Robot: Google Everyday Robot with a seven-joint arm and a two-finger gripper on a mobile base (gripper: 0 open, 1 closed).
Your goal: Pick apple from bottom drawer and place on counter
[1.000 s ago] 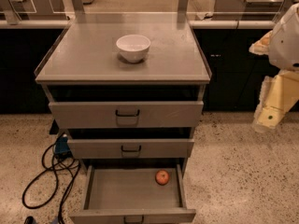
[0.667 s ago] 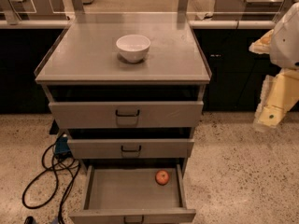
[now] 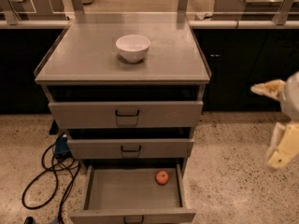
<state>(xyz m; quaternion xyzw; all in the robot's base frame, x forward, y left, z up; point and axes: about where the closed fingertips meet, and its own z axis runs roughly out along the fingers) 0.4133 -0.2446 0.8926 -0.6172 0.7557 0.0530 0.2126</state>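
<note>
Status: two-finger gripper (image 3: 275, 120) is at far right of scene, well apart from the cabinet, approx. level w/ the middle drawer. Pale yellow fingers (image 3: 267, 88) are spread apart, nothing between them.

Change: gripper has dropped lower vs. 1 s ago; nothing else has moved.

Small round red-orange apple (image 3: 162, 177) lies in the wide shallow grey metal bottom drawer (image 3: 131, 192), pulled out, far-right corner. Flat matte grey counter (image 3: 93, 55) carries a white round bowl (image 3: 133, 47).

Meaning: approach likely starting; grasp not yet made.

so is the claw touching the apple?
Apart. Camera view: the claw hangs at the right edge above the floor, with a wide gap to the apple in the bottom drawer.
</note>
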